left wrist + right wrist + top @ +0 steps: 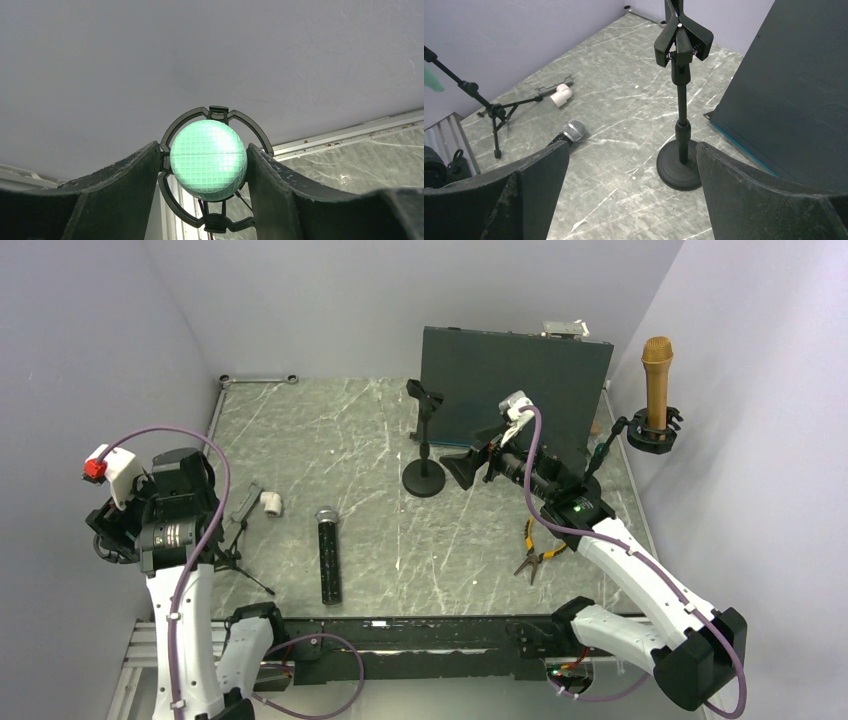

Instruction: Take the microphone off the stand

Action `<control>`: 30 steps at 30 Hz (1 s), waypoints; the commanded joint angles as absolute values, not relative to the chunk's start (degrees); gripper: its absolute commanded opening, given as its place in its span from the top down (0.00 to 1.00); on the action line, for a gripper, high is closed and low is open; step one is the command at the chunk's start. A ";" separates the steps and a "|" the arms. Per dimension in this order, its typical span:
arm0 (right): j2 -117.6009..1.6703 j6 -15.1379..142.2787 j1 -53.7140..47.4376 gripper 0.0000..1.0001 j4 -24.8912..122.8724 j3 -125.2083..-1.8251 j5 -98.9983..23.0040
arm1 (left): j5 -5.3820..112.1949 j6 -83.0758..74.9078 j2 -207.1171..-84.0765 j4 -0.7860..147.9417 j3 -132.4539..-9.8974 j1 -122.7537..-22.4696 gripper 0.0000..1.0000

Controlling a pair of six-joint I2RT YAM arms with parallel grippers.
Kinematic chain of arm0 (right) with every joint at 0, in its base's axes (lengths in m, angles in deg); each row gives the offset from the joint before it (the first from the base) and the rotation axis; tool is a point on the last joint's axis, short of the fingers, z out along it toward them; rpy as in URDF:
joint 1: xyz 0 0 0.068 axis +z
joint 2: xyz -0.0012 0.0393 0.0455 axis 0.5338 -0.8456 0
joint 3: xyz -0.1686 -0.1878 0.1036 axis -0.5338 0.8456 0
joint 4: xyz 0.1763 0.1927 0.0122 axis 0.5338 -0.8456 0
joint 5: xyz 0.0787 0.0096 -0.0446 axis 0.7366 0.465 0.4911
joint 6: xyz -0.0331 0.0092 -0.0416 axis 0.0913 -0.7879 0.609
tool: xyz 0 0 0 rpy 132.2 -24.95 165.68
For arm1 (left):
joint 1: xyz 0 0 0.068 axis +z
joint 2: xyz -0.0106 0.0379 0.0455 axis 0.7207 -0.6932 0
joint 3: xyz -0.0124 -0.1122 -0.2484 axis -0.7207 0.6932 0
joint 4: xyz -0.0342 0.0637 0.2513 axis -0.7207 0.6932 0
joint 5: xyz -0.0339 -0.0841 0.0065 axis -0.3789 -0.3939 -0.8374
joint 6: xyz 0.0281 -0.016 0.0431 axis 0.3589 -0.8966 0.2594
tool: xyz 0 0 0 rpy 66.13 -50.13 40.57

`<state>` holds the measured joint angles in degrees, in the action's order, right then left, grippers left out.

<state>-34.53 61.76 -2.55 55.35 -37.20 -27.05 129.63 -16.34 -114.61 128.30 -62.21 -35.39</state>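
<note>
microphone (208,160), green mesh head, sits at near left in a black shock-mount ring (182,120) on top of the tripod stand (496,112). in the top view the left arm hides it. left gripper (204,149) is right on it: fingers (125,185) apart, one each side of the head. right one looks touching, left one just beside with the ring between. clamped or not, cannot tell. head shows end-on from the wrist, so the long axis likely runs along the fingers and the pull would be straight back out of the ring. left arm is by far the nearer. black microphone (329,560) lies flat on the table (340,430), near middle. right gripper (632,147) has its fingers spread wide on nothing, mid table, facing the round-base stand (681,125) with its empty clip (683,42). far right, gold microphone (657,370) stands upright in another mount.
</note>
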 commanded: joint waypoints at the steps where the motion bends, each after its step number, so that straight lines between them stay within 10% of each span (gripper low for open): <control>1: -33.22 61.34 -2.65 0.00 57.98 -37.72 -26.33 | 132.14 -16.80 -113.65 126.16 -61.95 -35.07 0.34; 19: -33.16 61.51 -2.62 0.00 57.23 -38.59 -26.44 | 133.50 -18.14 -112.15 120.93 -57.64 -35.10 0.35; 30: -33.14 61.42 -2.65 0.00 56.62 -39.45 -26.07 | 133.92 -15.29 -111.06 117.62 -56.85 -35.04 0.56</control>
